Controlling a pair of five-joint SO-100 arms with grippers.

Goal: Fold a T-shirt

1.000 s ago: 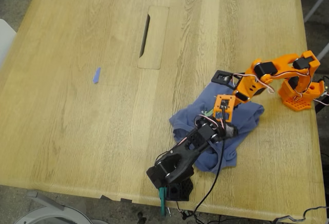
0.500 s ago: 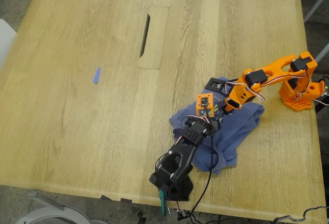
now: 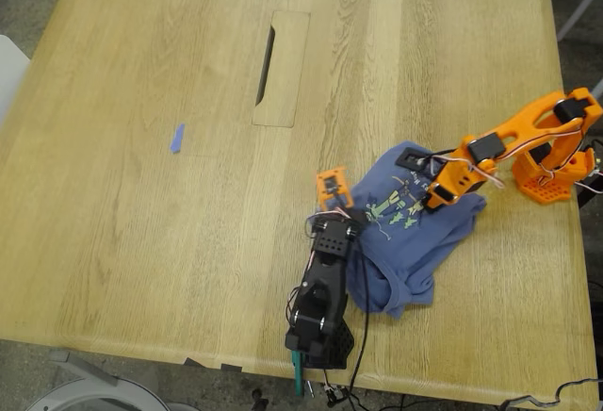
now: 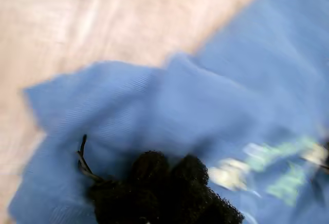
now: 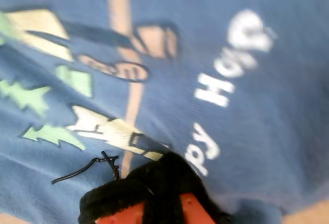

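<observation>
The blue-purple T-shirt (image 3: 415,246) lies crumpled on the wooden table (image 3: 141,241) toward the exterior view's lower right, its colourful chest print (image 3: 396,208) facing up. My first gripper (image 3: 337,205), on the black arm, sits at the shirt's edge nearest the exterior view's left; in its wrist view the black pads (image 4: 169,175) are closed together on blue cloth (image 4: 205,106). My second gripper (image 3: 435,194), on the orange arm, presses on the shirt at the print's other side. Its wrist view shows its tip (image 5: 154,178) pinched on cloth (image 5: 267,131) beside the print's white lettering. Both wrist views are blurred.
A tiny blue strip (image 3: 176,138) lies on the table toward the exterior view's left. A cable-slot panel (image 3: 281,69) is set into the top behind the shirt. The orange arm's base (image 3: 551,171) stands near the table's edge at the exterior view's right; the black base (image 3: 320,340) is at the front edge.
The two grippers moved apart, the black one toward the exterior view's left and the orange one toward its right. The shirt spread between them and its print came into view.
</observation>
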